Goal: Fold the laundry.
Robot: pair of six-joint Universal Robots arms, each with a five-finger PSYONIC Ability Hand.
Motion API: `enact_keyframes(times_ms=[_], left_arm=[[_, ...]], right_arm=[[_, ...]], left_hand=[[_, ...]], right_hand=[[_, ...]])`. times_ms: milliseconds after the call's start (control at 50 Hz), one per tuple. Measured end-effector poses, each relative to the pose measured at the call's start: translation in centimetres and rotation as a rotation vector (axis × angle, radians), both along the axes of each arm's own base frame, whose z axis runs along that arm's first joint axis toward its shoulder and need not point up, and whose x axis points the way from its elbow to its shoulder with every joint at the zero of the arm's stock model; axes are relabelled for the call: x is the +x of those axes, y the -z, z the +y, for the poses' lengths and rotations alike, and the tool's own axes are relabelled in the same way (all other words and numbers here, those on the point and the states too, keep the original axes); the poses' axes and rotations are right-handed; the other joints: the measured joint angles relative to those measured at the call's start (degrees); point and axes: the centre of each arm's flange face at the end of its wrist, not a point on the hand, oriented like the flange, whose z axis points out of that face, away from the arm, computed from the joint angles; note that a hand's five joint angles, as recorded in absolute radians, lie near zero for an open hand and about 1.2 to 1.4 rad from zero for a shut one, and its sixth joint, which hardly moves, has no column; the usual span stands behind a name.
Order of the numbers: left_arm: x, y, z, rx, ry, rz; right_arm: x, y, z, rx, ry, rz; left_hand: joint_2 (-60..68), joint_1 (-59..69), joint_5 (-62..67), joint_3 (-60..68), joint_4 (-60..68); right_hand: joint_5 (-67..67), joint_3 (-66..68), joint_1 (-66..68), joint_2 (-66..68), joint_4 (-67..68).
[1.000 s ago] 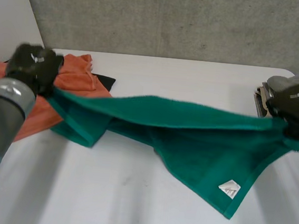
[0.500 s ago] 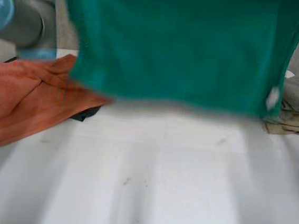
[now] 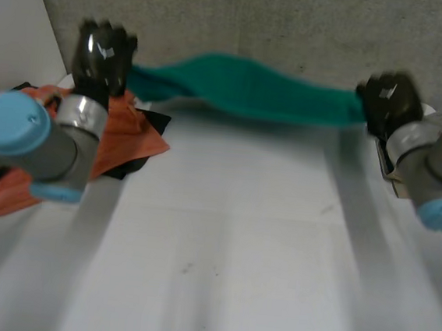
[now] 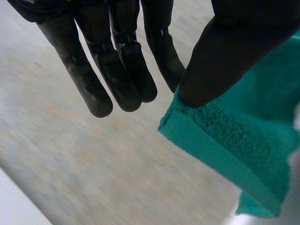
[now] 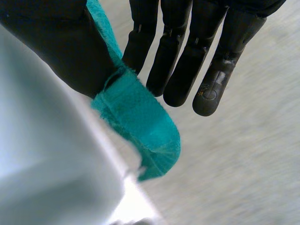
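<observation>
Holding the green towel (image 3: 244, 89) stretched aloft over the far edge of the white table (image 3: 236, 253), your left hand (image 3: 103, 48) pinches one corner under its thumb. Your right hand (image 3: 388, 99) pinches the opposite end likewise. An orange cloth (image 3: 126, 137) lies at the table's left side.

Flat white table (image 3: 220, 251), wide and smooth. On its far left, a crumpled orange terry cloth (image 3: 130, 137), spread over a black piece of fabric (image 3: 157, 119) peeking out at its edges. At the far right edge, a pale beige folded cloth (image 3: 384, 159), partly hidden.
</observation>
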Motion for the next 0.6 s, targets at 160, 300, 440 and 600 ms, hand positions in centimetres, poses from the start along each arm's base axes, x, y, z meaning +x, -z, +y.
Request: enact_keyframes(times_ms=[160, 300, 440, 600], left_arm=[[0.1, 7.3, 1.9, 0.193, -0.001, -0.127], [1.6, 7.2, 5.9, 0.258, -0.055, -0.380], [3.8, 2.9, 11.0, 0.322, -0.070, -0.525], [5.9, 1.7, 17.4, 0.667, 0.004, -0.627]], right_arm=[[-0.1, 9.0, 1.2, 0.295, -0.022, 0.131], [-1.8, 7.3, 5.0, 0.424, -0.034, 0.317], [-5.6, 2.3, 9.5, 0.545, 0.001, 0.430], [-9.9, 0.0, 14.2, 0.753, 0.024, 0.518]], left_hand=[[0.00, 0.00, 0.00, 0.00, 0.00], [0.00, 0.00, 0.00, 0.00, 0.00], [0.00, 0.00, 0.00, 0.00, 0.00], [0.00, 0.00, 0.00, 0.00, 0.00]], right_hand=[[0.00, 0.00, 0.00, 0.00, 0.00], [0.00, 0.00, 0.00, 0.00, 0.00], [0.00, 0.00, 0.00, 0.00, 0.00], [0.00, 0.00, 0.00, 0.00, 0.00]])
